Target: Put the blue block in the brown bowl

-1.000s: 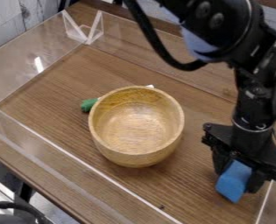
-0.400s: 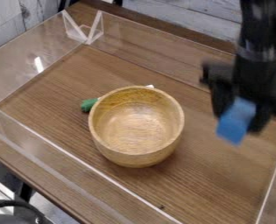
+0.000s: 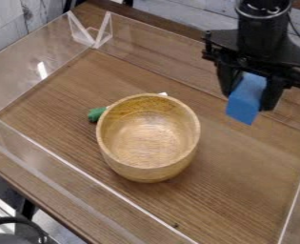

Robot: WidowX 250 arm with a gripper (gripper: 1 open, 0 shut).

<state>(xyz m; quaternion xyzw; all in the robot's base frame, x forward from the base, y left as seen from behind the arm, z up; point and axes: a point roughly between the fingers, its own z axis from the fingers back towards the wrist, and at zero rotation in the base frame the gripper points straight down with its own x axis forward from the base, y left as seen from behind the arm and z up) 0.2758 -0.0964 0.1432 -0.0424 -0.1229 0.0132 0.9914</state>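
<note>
The blue block (image 3: pixel 245 100) hangs in the air, clamped between the black fingers of my gripper (image 3: pixel 249 91), which is shut on it. Block and gripper sit to the right of the brown bowl (image 3: pixel 149 135) and above the level of its rim. The bowl is a round, light tan wooden one standing upright in the middle of the wooden table, with nothing visible inside it.
A small green object (image 3: pixel 97 113) lies against the bowl's left side. Clear acrylic walls (image 3: pixel 44 52) fence the table, with a folded clear piece (image 3: pixel 91 29) at the back left corner. The table's front edge runs along the lower left.
My gripper has risen from near the table at the lower right, carrying the blue block upward and a little leftward toward the bowl. The bowl and green object have stayed put.
</note>
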